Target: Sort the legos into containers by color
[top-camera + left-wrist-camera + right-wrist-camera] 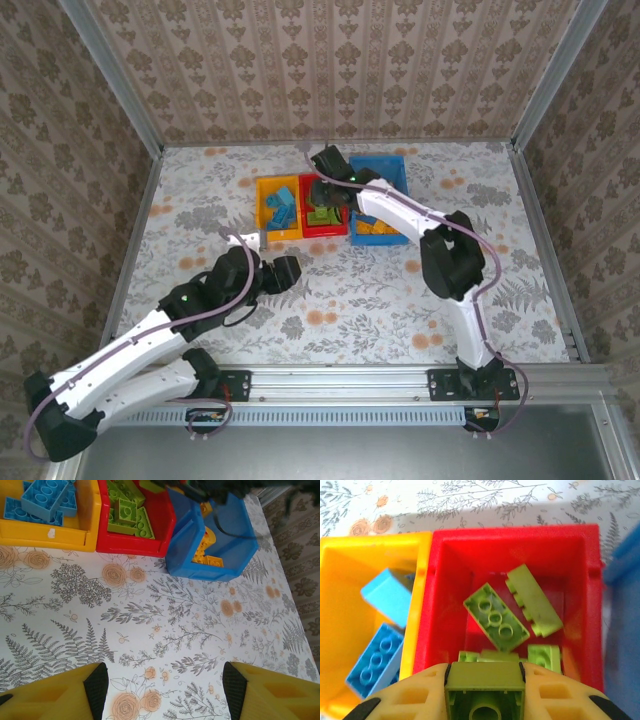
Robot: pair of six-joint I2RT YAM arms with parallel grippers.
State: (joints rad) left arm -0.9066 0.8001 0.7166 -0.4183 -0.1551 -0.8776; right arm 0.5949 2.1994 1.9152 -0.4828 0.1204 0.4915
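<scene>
The right gripper (485,677) was clenched on a light green brick (485,700), held directly above the red bin (510,534), where more green bricks (496,619) lay loose inside. The yellow bin (350,555), just beside the red bin's left wall, held blue bricks (376,661). The blue bin (182,545), on the red bin's right, held orange bricks (207,555). The left gripper (165,690) hung with jaws apart, grasping nothing, over the bare desk (150,620) on the near side of the red bin.

The left arm is folded low, left hand (165,692) spread wide, empty — right arm stretched forward, right hand (485,702) clamped on a green brick (484,676).
</scene>
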